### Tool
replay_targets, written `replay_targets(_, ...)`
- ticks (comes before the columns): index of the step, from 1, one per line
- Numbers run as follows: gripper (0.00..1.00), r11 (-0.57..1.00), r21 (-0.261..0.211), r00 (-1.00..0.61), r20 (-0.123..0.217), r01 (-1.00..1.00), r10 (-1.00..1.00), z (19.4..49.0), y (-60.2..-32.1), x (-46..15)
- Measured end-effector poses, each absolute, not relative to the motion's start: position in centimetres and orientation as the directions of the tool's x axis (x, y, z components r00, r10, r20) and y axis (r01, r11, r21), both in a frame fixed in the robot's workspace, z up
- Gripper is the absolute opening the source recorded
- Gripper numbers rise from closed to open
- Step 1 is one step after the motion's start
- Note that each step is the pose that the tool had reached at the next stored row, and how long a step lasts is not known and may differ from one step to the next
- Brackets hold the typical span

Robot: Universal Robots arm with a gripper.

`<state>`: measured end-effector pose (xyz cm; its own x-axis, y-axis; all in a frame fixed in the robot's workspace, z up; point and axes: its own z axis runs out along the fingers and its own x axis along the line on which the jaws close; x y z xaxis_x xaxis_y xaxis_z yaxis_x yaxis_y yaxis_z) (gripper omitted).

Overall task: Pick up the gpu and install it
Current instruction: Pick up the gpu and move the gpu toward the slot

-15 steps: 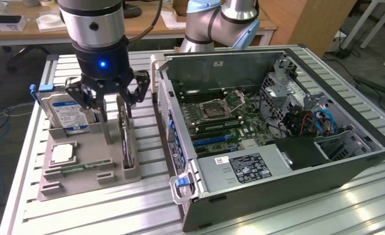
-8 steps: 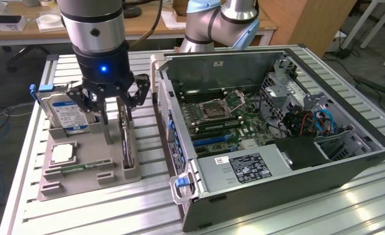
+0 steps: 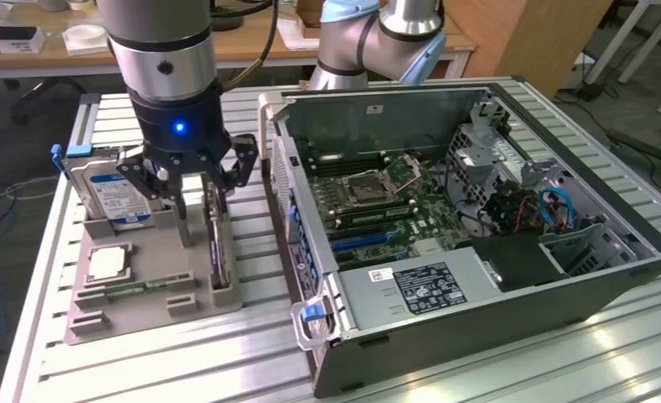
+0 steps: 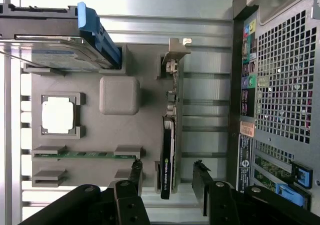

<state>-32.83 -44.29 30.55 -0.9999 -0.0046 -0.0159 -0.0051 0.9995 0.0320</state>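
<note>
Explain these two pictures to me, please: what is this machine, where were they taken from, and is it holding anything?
The machine is a robot arm ending in a pincer, its grasping part. One picture comes from a camera standing off the arm and shows the whole scene. The other comes from a camera on the arm's wrist, looking past the pincer. On the ribbed metal table sits a grey holder tray with a hard drive, a processor chip, a green memory stick and the gpu, a thin card standing on edge. Beside the tray lies an opened computer case. The pincer is open and holds nothing: one finger hangs on each side of the gpu.
</note>
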Motion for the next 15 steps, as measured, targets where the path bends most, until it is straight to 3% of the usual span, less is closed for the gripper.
replay_targets(15,0.53,0.999,0.032,-1.000,-0.016,-0.005,-0.005,29.2,-44.5,-32.9)
